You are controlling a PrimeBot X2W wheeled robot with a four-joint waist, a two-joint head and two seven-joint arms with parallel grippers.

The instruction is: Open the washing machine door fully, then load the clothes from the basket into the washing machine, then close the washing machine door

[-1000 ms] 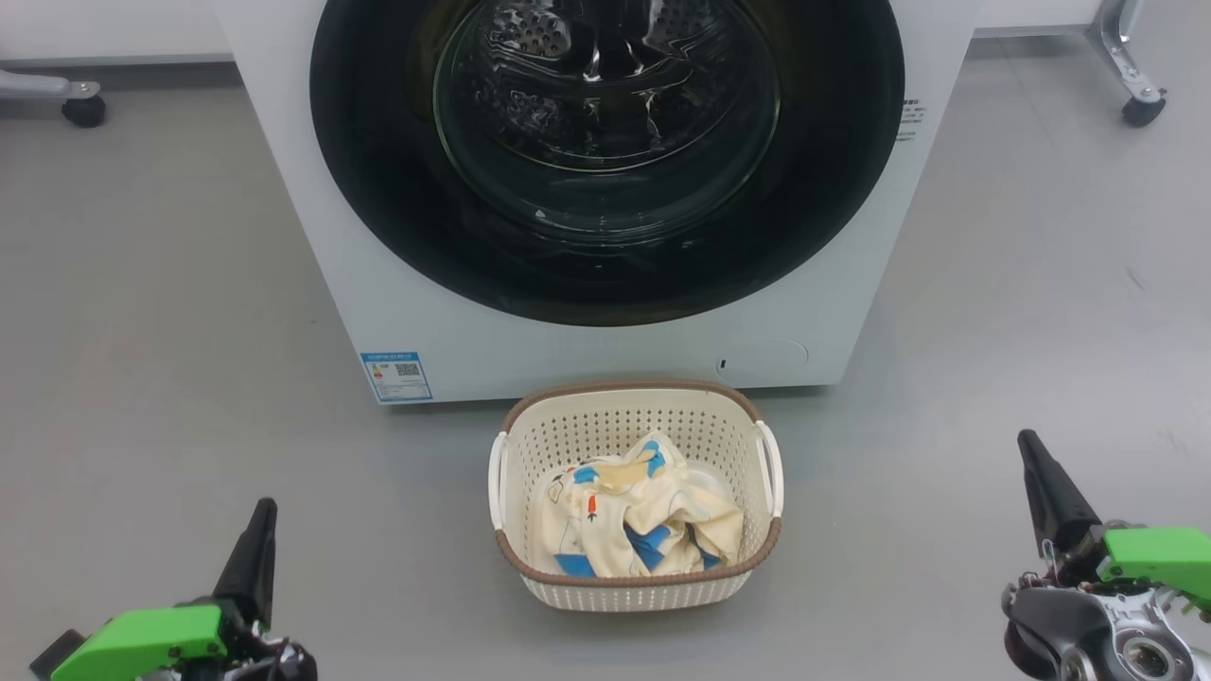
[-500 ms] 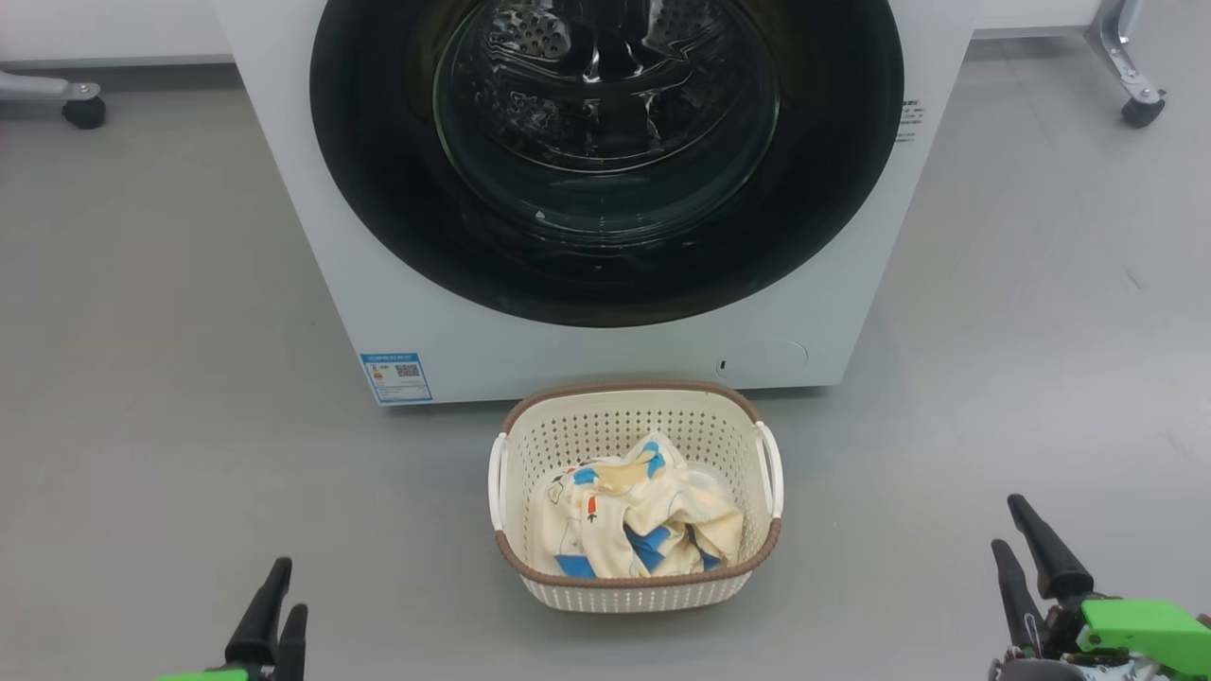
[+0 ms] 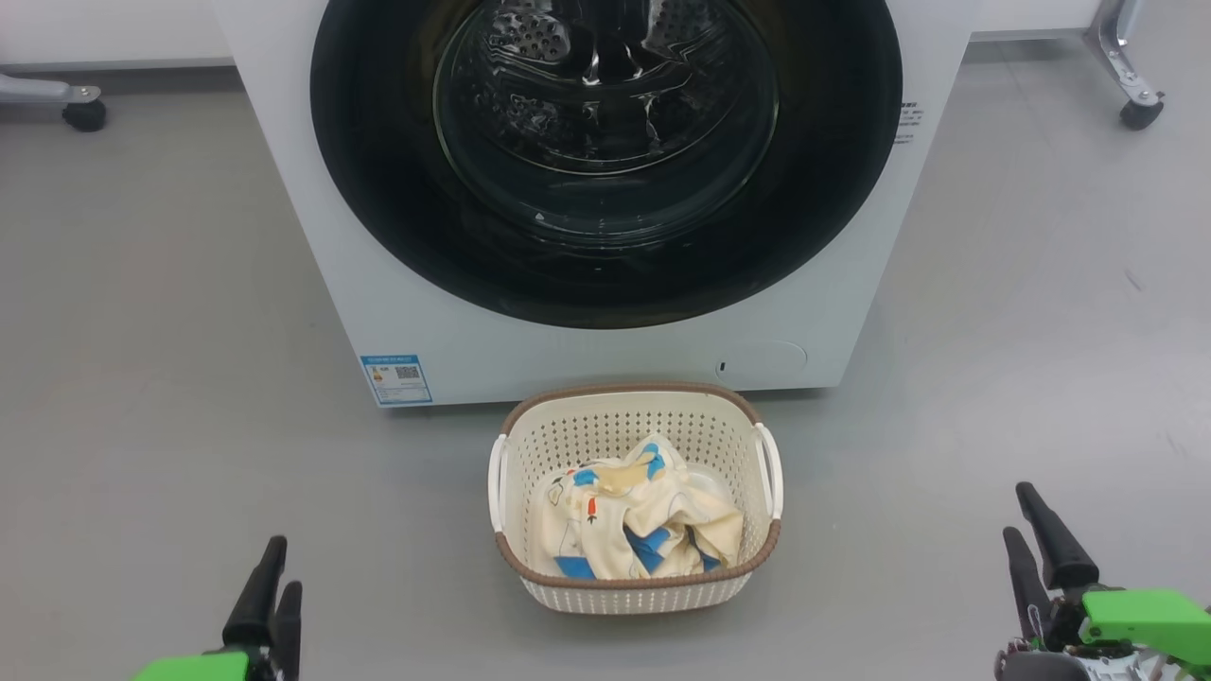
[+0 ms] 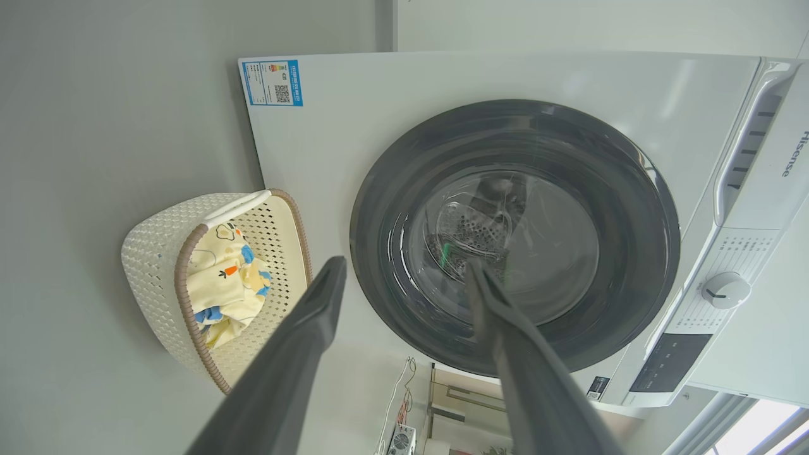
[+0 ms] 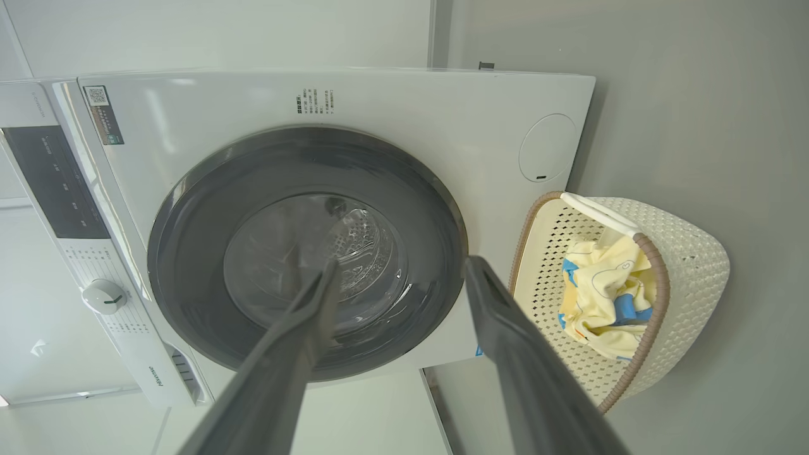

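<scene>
The left end effector point(image 3: 282, 566) and right end effector point(image 3: 1019, 513) stand fully spread, empty, before the shut washing machine door point(image 3: 605, 161): rigid, glossy, likely slippery, best pulled at its rim.

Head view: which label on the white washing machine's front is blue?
The rectangular QR-code sticker at the lower left corner; the small label beside the black round door is plain dark print.

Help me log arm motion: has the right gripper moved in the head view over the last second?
Yes. Against the basket, which stayed put, the right gripper has sunk toward the bottom edge and opened.
</scene>
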